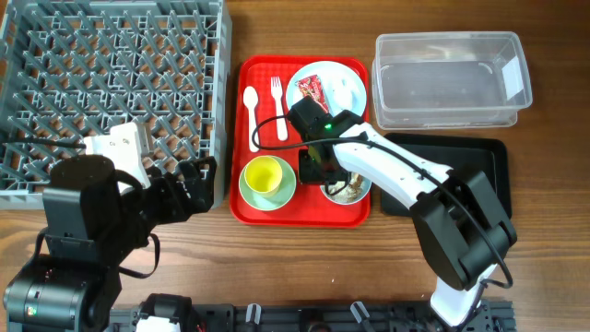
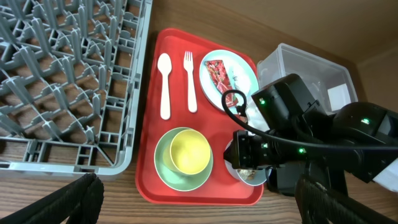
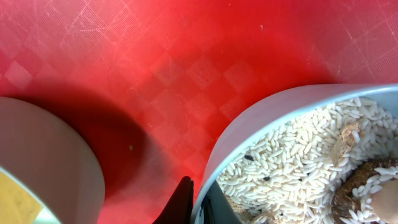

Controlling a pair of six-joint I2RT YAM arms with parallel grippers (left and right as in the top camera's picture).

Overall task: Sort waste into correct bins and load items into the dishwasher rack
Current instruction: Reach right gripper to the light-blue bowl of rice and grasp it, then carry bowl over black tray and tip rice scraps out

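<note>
My right gripper (image 1: 323,177) is shut on the rim of the pale blue-green bowl (image 1: 350,192), which holds white rice and brown bits (image 3: 323,155). In the right wrist view one finger (image 3: 199,200) is outside the rim (image 3: 249,130) and one inside. The bowl stands on the red serving tray (image 1: 304,210). My left gripper (image 1: 192,183) is open and empty, over the right part of the dishwasher rack (image 1: 111,74). The red wrapper (image 1: 311,90) lies on the blue plate (image 1: 346,88). The yellow cup (image 1: 264,173) sits on the saucer (image 1: 287,192). The spoon (image 1: 253,115) and fork (image 1: 278,106) lie on the tray.
The clear tub (image 1: 452,78) stands at the back right, with the black tray (image 1: 484,157) just in front of it. My right arm reaches across the black tray and the red tray's right side. In the left wrist view the rack (image 2: 62,81) fills the left.
</note>
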